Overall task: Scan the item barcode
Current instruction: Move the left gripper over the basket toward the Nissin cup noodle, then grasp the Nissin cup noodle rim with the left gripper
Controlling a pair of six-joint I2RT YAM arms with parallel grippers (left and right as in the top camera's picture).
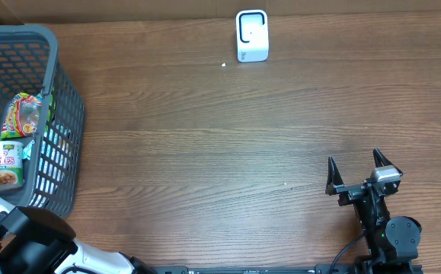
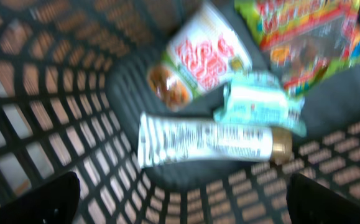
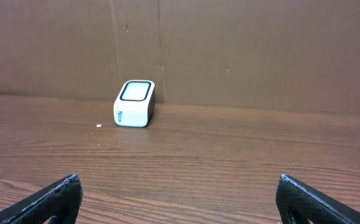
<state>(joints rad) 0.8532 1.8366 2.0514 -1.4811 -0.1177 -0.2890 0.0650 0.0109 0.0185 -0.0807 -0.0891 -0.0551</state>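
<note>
1. While the left pincer is hanging wide open and empty inside the basket, the white tube is lying just ahead; turning to pinch across its middle is looking safest.
2. The right pincer is sitting spread, empty.
3. The scanner is standing far off.

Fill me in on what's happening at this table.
The left gripper hangs open over the grey plastic mesh basket, above a white tube with a gold cap, a red-and-white noodle cup, a teal packet and a colourful sweets bag. Nothing is picked up yet. The right gripper sits open and empty over the wooden table, facing the small white box-shaped scanner at the far edge.
</note>
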